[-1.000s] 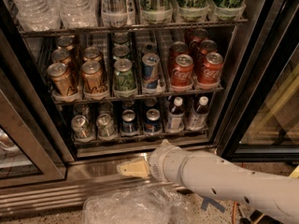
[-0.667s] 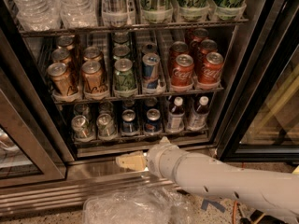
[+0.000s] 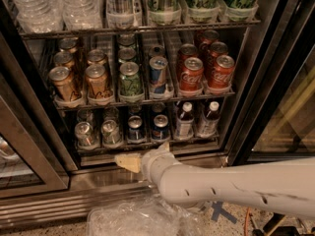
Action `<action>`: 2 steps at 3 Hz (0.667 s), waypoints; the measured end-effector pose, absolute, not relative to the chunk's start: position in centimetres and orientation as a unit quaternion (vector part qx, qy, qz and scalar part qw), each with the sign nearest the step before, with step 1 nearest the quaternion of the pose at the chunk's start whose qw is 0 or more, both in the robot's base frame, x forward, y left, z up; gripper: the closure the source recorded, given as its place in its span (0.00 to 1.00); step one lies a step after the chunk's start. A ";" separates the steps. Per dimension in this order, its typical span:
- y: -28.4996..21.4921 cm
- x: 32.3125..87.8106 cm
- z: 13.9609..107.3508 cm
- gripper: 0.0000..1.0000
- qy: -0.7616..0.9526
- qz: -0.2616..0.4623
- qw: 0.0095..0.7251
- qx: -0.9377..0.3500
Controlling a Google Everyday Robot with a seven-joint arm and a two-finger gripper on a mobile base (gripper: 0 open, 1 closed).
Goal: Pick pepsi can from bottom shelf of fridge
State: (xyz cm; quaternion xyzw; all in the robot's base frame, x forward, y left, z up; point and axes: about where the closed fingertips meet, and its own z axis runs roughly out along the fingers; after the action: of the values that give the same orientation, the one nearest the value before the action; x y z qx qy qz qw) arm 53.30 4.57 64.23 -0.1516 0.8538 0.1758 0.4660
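Observation:
The fridge (image 3: 74, 188) stands open with a dark inside and wire racks. On the bottom shelf (image 3: 147, 146) two dark blue pepsi cans with silver tops stand side by side, one (image 3: 161, 127) to the right of the other (image 3: 135, 128). Silver cans (image 3: 84, 133) stand to their left and two small bottles (image 3: 184, 120) to their right. My gripper (image 3: 129, 162), cream-tipped on a white arm (image 3: 236, 186) coming from the right, sits just below and in front of the shelf's steel lip, under the left blue can. It holds nothing that I can see.
The rack above holds gold cans (image 3: 64, 82), a green can (image 3: 130, 78), a pale blue-and-silver can (image 3: 158, 75) and red cola cans (image 3: 191, 75). Water bottles (image 3: 49, 4) fill the left of the top rack, with cans beside them. Glass doors flank the opening (image 3: 290, 117). A clear plastic bag (image 3: 133, 220) lies on the floor.
My gripper has moved in from the steel sill toward the bottom shelf's lip and shifted slightly left. The cans have not moved.

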 end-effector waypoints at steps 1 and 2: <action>3.7 57.0 65.0 0.00 0.854 0.165 0.484 -0.091; 3.7 57.1 65.0 0.00 0.854 0.165 0.485 -0.091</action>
State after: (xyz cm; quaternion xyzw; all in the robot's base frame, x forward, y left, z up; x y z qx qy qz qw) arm 57.06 3.73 64.98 -0.0913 0.8542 0.1647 0.4847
